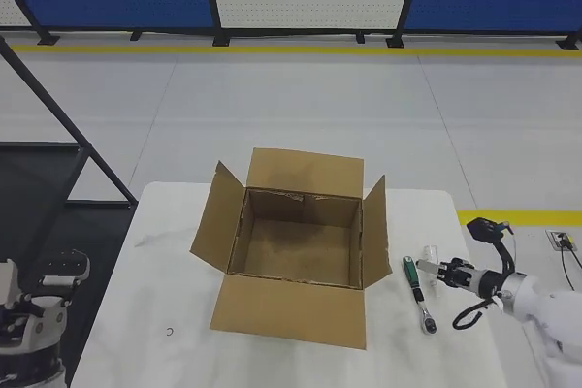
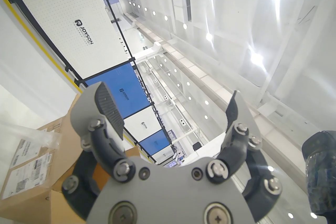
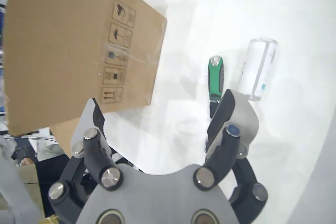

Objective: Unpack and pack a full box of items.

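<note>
An open cardboard box [image 1: 296, 250] stands mid-table with its four flaps spread and nothing visible inside. To its right lie a green-handled ratchet wrench [image 1: 418, 294] and a clear tube with white contents [image 1: 430, 258]. My right gripper [image 1: 446, 273] hovers low beside them, open and holding nothing. Its wrist view shows the wrench [image 3: 215, 78] and the tube [image 3: 258, 68] just beyond the open right gripper [image 3: 161, 104], with a box flap [image 3: 78, 33] alongside. My left arm [image 1: 24, 315] hangs off the table's left side. The left gripper [image 2: 170, 97] points at the ceiling, open and empty.
A small dark ring [image 1: 170, 332] lies on the white table [image 1: 175, 281] near the front left. A labelled cardboard surface with clear plastic [image 2: 31, 164] sits close beside the left gripper. A black frame [image 1: 48, 126] stands left of the table.
</note>
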You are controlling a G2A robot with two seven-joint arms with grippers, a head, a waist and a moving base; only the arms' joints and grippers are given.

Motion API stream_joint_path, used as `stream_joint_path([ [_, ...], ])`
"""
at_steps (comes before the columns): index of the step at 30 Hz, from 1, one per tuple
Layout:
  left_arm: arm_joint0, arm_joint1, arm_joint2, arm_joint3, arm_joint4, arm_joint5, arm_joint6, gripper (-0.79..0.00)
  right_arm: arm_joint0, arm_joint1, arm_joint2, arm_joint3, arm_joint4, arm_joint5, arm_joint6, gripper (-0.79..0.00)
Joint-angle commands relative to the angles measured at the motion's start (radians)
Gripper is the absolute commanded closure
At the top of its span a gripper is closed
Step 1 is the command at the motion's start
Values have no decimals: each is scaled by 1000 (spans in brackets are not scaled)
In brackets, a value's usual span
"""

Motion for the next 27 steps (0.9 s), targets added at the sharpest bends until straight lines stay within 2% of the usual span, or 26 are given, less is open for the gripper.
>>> stream_joint_path([
  [1,1,0,6,-2,4,1,1,-785,-18,4,-24,-24,-72,8,22,-785],
  [6,12,1,6,-16,-15,1,-1,-785,10,7,-104,-12,-215,97,49,-785],
  [15,18,1,0,-20,-18,0,-2,-785,10,7,-104,-12,-215,97,49,-785],
  [18,18,1,0,-20,-18,0,-2,-785,9,8,-142,-1,-255,61,43,-785],
  [22,18,1,0,-20,-18,0,-2,-785,63,10,-220,31,-363,67,116,-493],
  [25,18,1,0,-20,-18,0,-2,-785,107,8,-266,67,-401,71,147,-391],
  [27,18,1,0,-20,-18,0,-2,-785,134,6,-297,94,-432,80,161,-382],
])
